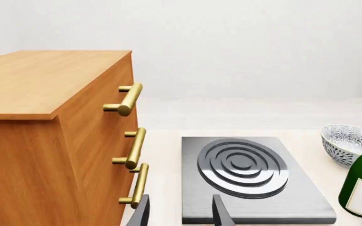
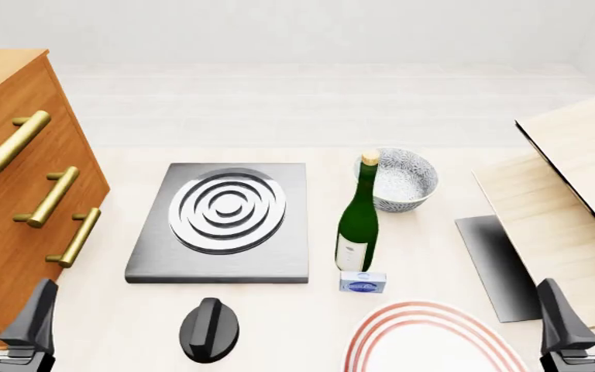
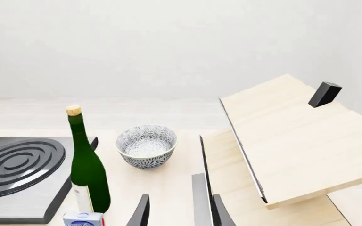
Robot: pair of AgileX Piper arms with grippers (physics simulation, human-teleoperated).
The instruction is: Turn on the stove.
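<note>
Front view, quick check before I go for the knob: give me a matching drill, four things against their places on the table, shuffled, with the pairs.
Things:
1. knob
2. wine bottle
3. patterned bowl
4. wooden drawer cabinet

Places:
A. far left, brass handles facing the stove plate
B. upright just right of the stove plate
C. behind the bottle, farther from the arms
D. in front of the stove plate, nearest the arms

Pairs: 1-D, 2-B, 3-C, 4-A

Front view overhead — wrist views low, sharing stove.
</note>
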